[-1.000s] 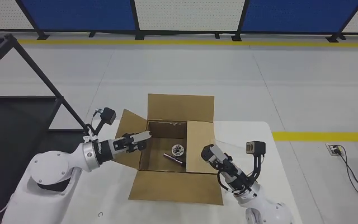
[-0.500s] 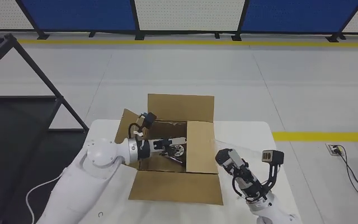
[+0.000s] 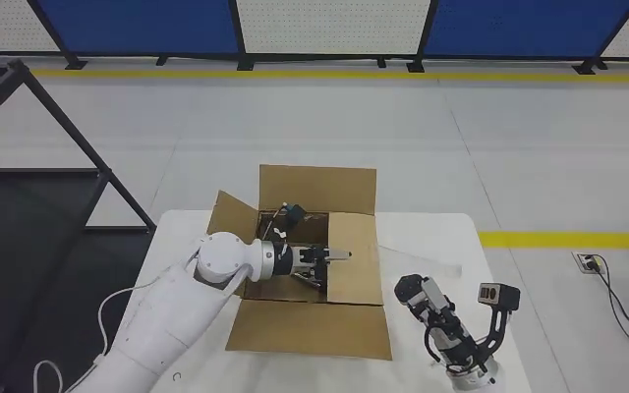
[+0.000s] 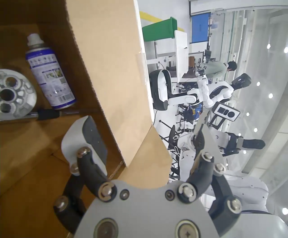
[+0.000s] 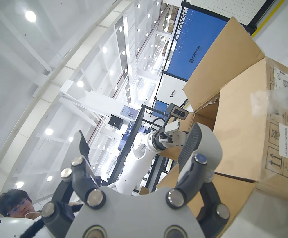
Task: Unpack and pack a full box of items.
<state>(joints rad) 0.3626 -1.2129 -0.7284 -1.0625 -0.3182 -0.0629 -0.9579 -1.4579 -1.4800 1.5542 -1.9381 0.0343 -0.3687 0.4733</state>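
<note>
Your left gripper (image 4: pixel 144 133) is spread wide, clamping nothing, one finger inside the box (image 4: pixel 108 58); on the box floor just past it lie a spray can (image 4: pixel 48 72), a metal hub (image 4: pixel 13 94) and a thin tool (image 4: pixel 47 114); your right gripper (image 5: pixel 139 135) gapes empty too, beside the box over the table (image 3: pixel 432 236).

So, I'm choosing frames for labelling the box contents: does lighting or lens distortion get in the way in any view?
Left wrist view: spray can and metal disc evenly lit; the wide lens bows the background. Right wrist view: bright ceiling lights, straight lines bowed, box seen from outside. Top view: box interior shaded, left gripper over it.
</note>
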